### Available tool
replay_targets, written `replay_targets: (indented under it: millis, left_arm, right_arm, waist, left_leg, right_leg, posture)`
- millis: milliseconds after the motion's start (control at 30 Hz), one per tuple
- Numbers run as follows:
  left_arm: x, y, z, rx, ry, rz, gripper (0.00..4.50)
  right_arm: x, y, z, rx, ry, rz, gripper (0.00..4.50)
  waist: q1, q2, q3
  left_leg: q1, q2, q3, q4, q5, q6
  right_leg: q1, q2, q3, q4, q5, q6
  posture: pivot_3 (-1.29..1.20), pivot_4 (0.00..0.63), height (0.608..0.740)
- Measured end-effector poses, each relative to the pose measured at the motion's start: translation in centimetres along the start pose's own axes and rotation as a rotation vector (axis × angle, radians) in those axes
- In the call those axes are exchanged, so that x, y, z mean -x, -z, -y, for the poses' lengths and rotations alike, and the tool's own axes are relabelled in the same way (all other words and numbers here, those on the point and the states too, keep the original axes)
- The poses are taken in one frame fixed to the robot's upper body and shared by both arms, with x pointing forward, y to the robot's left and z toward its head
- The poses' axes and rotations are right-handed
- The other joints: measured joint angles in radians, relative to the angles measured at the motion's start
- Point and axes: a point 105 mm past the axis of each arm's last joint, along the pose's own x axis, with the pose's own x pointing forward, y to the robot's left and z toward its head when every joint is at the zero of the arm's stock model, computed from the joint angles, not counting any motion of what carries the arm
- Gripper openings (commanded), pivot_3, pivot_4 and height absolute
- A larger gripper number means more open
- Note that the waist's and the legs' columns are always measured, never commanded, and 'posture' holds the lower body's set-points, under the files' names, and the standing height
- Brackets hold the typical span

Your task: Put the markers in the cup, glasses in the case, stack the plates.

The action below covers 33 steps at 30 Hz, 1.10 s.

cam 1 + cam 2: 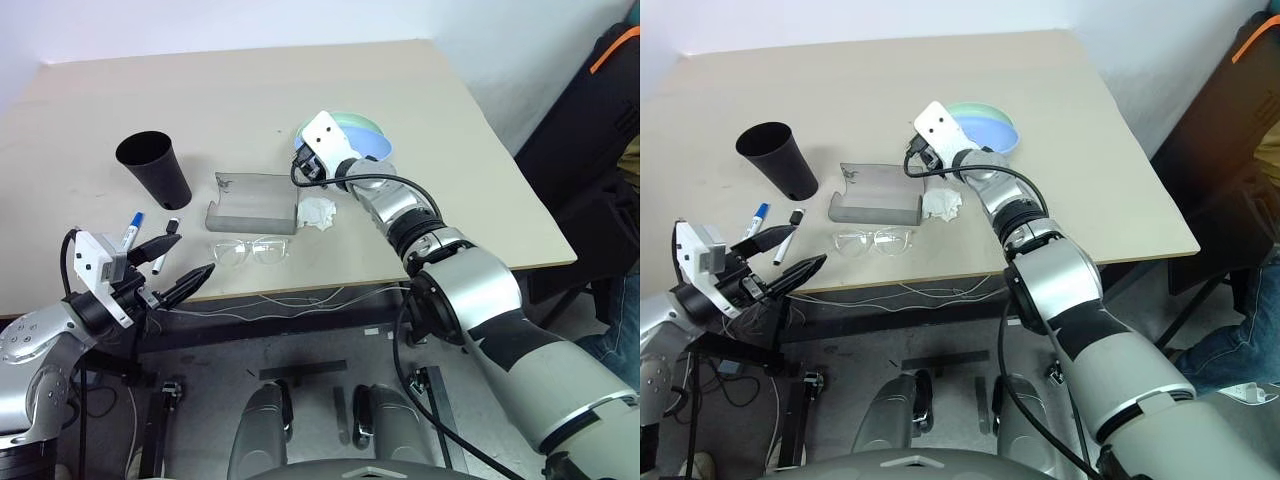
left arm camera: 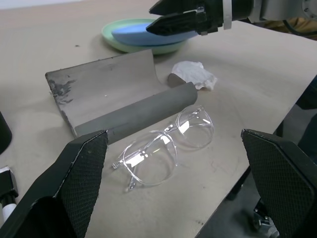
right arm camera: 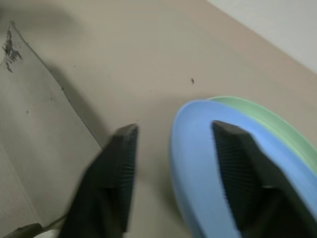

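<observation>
A light blue plate (image 1: 368, 143) lies in a pale green plate (image 1: 345, 118) at the table's back middle. My right gripper (image 3: 176, 129) is open, its fingers (image 3: 111, 173) either side of the blue plate's (image 3: 195, 168) near rim. The grey case (image 1: 255, 203) lies open, and the clear glasses (image 1: 250, 251) rest just in front of it. The black cup (image 1: 155, 170) stands upright to the left. A blue-capped marker (image 1: 757, 218) and a black-capped marker (image 1: 785, 236) lie near the front-left edge. My left gripper (image 1: 195, 254) hovers open there, pointing at the glasses (image 2: 163, 148).
A crumpled white tissue (image 1: 318, 211) lies beside the case's right end. The beige table (image 1: 200, 90) has bare room at the back left. Cables (image 1: 300, 300) hang below the front edge. A dark chair (image 1: 600, 120) stands at the right.
</observation>
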Motion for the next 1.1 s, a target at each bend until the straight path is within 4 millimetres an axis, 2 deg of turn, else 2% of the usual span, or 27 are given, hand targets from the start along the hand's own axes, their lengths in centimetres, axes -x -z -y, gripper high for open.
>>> replay_targets:
  millis: [100, 233, 333, 500, 600, 767, 933, 1100]
  left_arm:
    - [0.1, 0.1, 0.0, 0.003, -0.005, -0.004, 4.5]
    - [0.1, 0.1, 0.2, 0.001, -0.01, -0.007, 4.5]
    - [-0.3, -0.8, 0.6, -0.007, -0.007, 0.012, 4.5]
    - [-1.2, -2.1, 0.6, -0.016, -0.009, 0.033, 4.5]
    - [-1.6, -2.5, 0.5, -0.016, -0.01, 0.041, 4.5]
    - [-2.0, -2.8, 0.5, -0.017, 0.002, 0.046, 4.5]
    - [-2.0, -2.6, 0.3, -0.006, 0.004, 0.041, 4.5]
    - [-2.1, -2.4, 0.0, 0.004, 0.018, 0.043, 4.5]
  right_arm:
    - [0.0, -0.4, 0.2, 0.03, 0.005, 0.018, 4.48]
    - [0.2, -1.3, 1.0, 0.072, -0.002, 0.04, 4.48]
    - [0.6, -1.4, 2.2, 0.066, -0.003, 0.006, 4.48]
    - [2.0, 0.1, 4.3, -0.222, -0.059, -0.086, 4.48]
    - [3.1, 1.1, 4.8, -0.417, -0.135, -0.124, 4.48]
    - [4.3, 2.1, 3.8, -0.52, -0.28, -0.192, 4.48]
    - [4.6, 5.2, 1.2, -0.605, -0.341, -0.291, 4.48]
    - [3.8, 4.7, -1.5, -0.606, -0.419, -0.282, 4.48]
  waist:
    - [-0.001, 0.0, 0.0]
    - [0.0, 0.0, 0.0]
    - [0.002, 0.0, 0.0]
    - [0.003, 0.0, 0.0]
    - [0.001, 0.0, 0.0]
    - [-0.004, 0.0, 0.0]
    - [-0.002, 0.0, 0.0]
    - [-0.001, 0.0, 0.0]
  left_leg:
    - [0.0, 0.0, 0.0, 0.0, 0.0, 0.0]
    - [0.0, 0.0, 0.0, 0.0, 0.0, 0.0]
    - [0.0, 0.0, 0.0, 0.001, 0.0, 0.0]
    - [0.0, 0.0, -0.001, 0.002, 0.0, 0.0]
    - [0.0, 0.0, 0.0, 0.002, 0.001, 0.001]
    - [0.001, 0.001, 0.0, 0.001, 0.001, 0.001]
    - [0.0, 0.001, 0.0, 0.002, 0.001, 0.001]
    - [0.0, 0.001, 0.0, 0.002, 0.0, 0.001]
  right_leg:
    - [0.0, 0.0, 0.0, 0.0, 0.0, 0.0]
    - [0.0, 0.0, 0.0, 0.0, 0.0, 0.0]
    - [0.0, 0.0, 0.0, 0.0, 0.0, 0.0]
    - [0.001, 0.0, 0.0, 0.001, 0.0, 0.0]
    - [0.001, 0.0, 0.0, 0.001, 0.001, 0.0]
    - [0.001, 0.001, 0.0, 0.002, 0.001, 0.0]
    - [0.001, 0.001, 0.0, 0.002, 0.001, 0.0]
    - [0.0, 0.001, 0.0, 0.003, 0.001, 0.001]
  posture:
    - [0.0, 0.15, 0.706]
    - [0.0, 0.15, 0.706]
    - [0.0, 0.15, 0.706]
    - [0.0, 0.15, 0.706]
    - [0.0, 0.15, 0.706]
    - [0.0, 0.15, 0.706]
    - [0.0, 0.15, 0.706]
    - [0.0, 0.15, 0.706]
